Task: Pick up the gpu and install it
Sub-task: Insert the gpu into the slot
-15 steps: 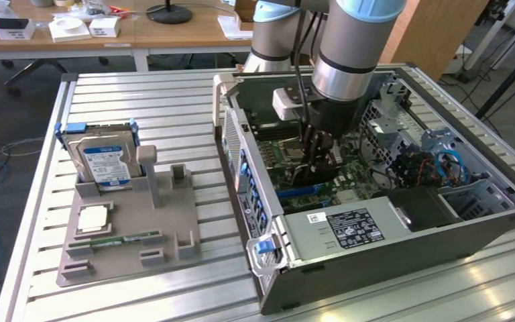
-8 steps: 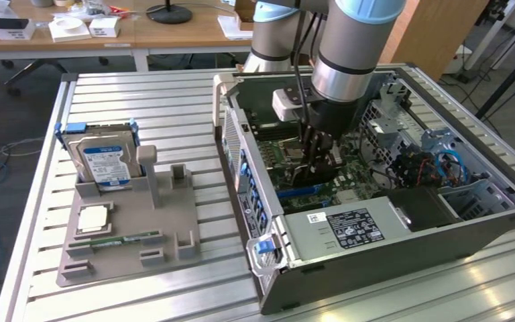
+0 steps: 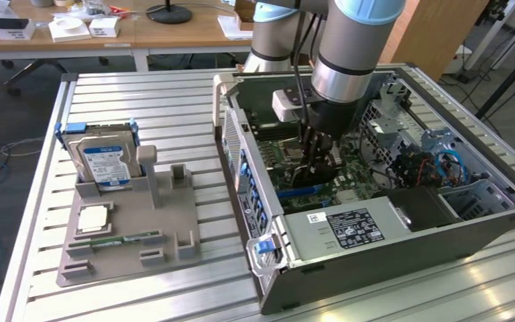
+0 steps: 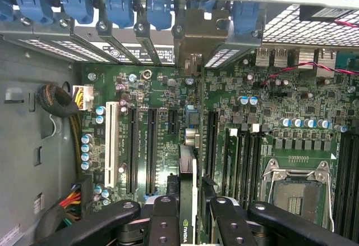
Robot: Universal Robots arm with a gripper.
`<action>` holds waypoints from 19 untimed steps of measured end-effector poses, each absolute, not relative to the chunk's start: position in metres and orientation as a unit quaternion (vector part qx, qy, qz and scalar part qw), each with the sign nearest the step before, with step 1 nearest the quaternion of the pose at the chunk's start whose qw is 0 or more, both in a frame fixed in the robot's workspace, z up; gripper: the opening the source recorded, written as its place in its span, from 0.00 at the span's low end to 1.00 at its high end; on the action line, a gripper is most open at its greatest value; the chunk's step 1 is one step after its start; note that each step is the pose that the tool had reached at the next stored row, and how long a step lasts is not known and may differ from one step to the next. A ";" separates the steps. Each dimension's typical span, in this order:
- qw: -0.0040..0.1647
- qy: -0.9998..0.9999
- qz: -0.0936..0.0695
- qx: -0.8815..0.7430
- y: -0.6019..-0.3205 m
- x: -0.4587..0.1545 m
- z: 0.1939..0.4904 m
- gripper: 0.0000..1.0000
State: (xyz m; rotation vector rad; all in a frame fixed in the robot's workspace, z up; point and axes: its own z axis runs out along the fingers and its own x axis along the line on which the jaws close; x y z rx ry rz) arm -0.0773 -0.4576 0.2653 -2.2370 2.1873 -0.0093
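Ext. view: arm reaches down into the open PC case [image 3: 472, 228], which lies at approx. 3 o'clock on the slatted table [image 3: 132, 94]. The gripper [image 3: 316, 157] is deep inside the case, near its middle, just above the motherboard [image 3: 284, 151]. Pincer is clamped narrow on the gpu [image 3: 322, 176], held edge-on and upright, w/ a finger on each face. Wrist view shows the same grip: black fingers [image 4: 162, 218] either side of the gpu [image 4: 188, 184], the thin card running towards the blue rear latches [image 4: 120, 7] betw. the long black slots [image 4: 133, 150] and the CPU socket [image 4: 294, 192]. Can't tell whether the card's edge is in a slot. At 9 o'clock on the table is a grey holder [image 3: 123, 255] w/ the hard drive [image 3: 105, 161] upright at its 12 o'clock end and a memory stick [image 3: 115, 239] lying nearer 6 o'clock. The holder is well apart from the gripper.
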 end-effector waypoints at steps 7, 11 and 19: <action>0.007 0.699 -0.003 -0.715 -0.457 -0.078 0.263 0.26; 0.007 0.699 -0.003 -0.715 -0.457 -0.078 0.263 0.26; 0.007 0.700 -0.003 -0.714 -0.457 -0.078 0.263 0.26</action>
